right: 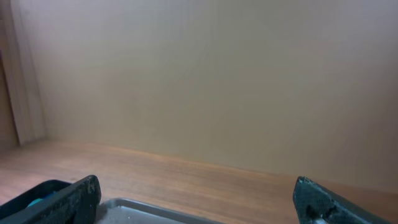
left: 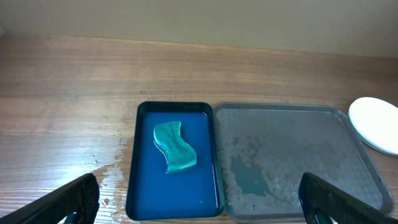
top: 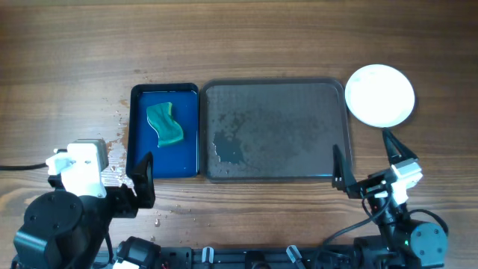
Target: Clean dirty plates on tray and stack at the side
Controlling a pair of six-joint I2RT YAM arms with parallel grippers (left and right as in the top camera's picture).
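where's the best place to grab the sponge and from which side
Grip the sponge across its pinched middle, coming straight down from above. It lies flat in the blue tray, so its top is open, and the rim would likely block a sideways approach; the waist is its narrowest span.

We noted: plain white round plate (top: 381, 93); dark grey rectangular tray (top: 299, 112), which was mottled with wet blotches plus one teal-blue smear; smaller deep-blue glossy tray (top: 140, 149); teal wavy sponge (top: 165, 124); mid-brown wooden table (top: 75, 45) with streaky grain and pale splash marks.
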